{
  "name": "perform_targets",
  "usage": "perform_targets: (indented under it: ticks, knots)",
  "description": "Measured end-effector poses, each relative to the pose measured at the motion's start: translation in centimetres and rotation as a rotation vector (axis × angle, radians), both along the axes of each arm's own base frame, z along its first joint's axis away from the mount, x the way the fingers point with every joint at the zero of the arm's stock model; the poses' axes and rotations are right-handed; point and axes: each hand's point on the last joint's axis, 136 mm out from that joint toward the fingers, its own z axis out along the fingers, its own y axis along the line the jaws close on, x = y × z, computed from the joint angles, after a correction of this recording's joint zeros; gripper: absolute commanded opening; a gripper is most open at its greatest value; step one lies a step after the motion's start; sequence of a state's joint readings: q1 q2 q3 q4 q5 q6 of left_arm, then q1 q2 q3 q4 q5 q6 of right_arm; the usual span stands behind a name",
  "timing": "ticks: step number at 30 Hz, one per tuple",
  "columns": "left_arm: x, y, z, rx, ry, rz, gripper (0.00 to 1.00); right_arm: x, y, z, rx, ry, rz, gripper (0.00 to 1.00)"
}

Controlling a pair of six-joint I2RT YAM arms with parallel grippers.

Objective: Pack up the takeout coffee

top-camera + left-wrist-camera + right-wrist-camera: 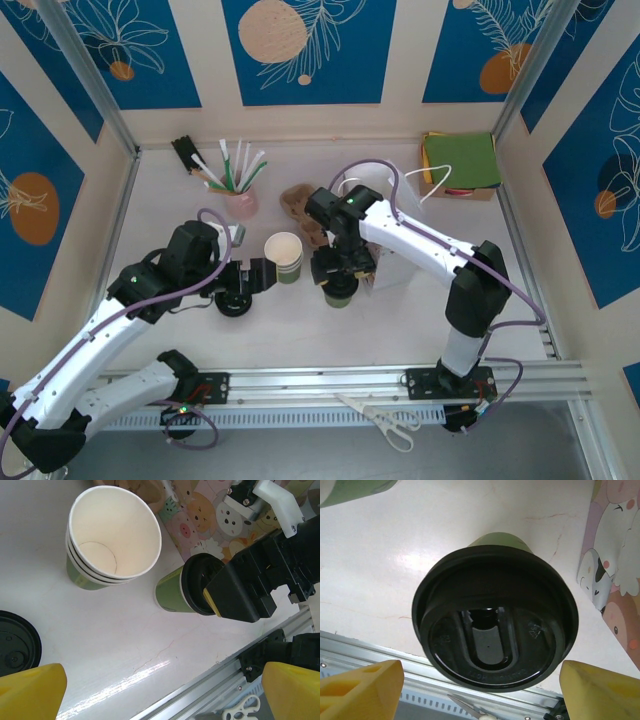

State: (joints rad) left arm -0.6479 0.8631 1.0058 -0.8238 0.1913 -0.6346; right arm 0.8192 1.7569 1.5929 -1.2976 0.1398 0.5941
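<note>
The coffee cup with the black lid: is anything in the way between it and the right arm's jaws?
No, nothing visible. The right gripper hangs right over the coffee cup, its jaws open to either side of the black lid, with nothing between them.

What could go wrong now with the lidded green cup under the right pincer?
1. The open right pincer straddles the small olive-green paper cup with a round black plastic lid; closing at lid height might pop the lid or crush the cup.
2. The stack of lidless green paper cups stands close beside it; lifting sideways could knock it over.
</note>
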Motion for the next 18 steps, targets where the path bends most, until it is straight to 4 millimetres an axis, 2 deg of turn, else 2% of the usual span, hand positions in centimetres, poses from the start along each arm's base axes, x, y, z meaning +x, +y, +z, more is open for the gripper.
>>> perform_targets:
  ticks: [5, 18]
  knots:
    - [0.03, -0.02, -0.09, 0.002, 0.002, 0.000, 1.00, 0.27, 0.46, 0.70, 0.003, -0.022, 0.017, 0.85]
    - [0.05, -0.03, -0.23, 0.005, 0.006, 0.000, 1.00, 0.58, -0.11, 0.15, -0.014, -0.010, 0.004, 0.86]
